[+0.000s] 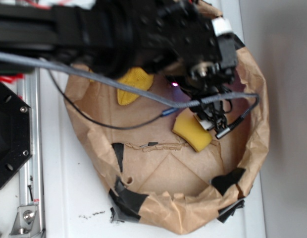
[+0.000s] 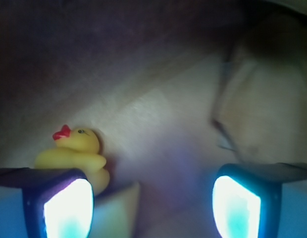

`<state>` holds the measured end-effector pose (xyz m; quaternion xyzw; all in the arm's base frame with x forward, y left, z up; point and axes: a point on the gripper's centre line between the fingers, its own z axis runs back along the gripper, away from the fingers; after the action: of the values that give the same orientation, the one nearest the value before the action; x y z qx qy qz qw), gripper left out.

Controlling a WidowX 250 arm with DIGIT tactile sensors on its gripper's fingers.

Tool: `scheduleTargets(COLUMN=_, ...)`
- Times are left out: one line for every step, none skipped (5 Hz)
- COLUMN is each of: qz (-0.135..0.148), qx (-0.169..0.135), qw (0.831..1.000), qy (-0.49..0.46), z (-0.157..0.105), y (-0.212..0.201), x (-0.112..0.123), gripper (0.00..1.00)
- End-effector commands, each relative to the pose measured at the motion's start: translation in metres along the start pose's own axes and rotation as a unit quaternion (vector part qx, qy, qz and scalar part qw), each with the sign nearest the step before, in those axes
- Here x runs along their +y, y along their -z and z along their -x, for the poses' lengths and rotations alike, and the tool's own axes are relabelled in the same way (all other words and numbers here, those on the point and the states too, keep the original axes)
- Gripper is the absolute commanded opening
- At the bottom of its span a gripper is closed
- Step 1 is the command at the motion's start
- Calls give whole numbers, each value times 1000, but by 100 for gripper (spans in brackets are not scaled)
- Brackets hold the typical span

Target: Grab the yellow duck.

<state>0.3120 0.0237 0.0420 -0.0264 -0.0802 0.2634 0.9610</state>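
Observation:
The yellow duck (image 2: 76, 153), small and glossy with a red beak, stands on brown paper just beyond my left finger (image 2: 64, 208) in the wrist view. It faces left and is partly hidden by that finger. My gripper (image 2: 152, 208) is open, with paper, a corner of the yellow sponge and part of the duck showing between the fingers. In the exterior view the gripper (image 1: 213, 121) hangs low over the right part of the paper-lined basin (image 1: 168, 213). The duck is hidden there by the arm.
A yellow sponge (image 1: 192, 131) lies right by the gripper. A yellow cloth (image 1: 135, 84) lies at the back, partly under the arm. Crumpled paper walls ring the basin, patched with black tape (image 1: 125, 196). Cables (image 1: 143, 94) cross above it.

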Motion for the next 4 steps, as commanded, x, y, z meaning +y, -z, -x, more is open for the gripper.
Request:
scheduleTargets(qz=91, qx=9, qw=990, qy=111, z=6, y=9, x=-54, gripper=100)
scheduleTargets(qz=94, qx=-3, qw=982, qy=163, z=12, y=5, x=-63, gripper=100)
scheduleTargets(qz=86, qx=-27, qw=981, qy=174, z=9, y=-9, x=-63, gripper=100)
scheduleTargets(qz=49, qx=-41, qw=982, qy=177, z=1, y=-6, x=-54, gripper=100)
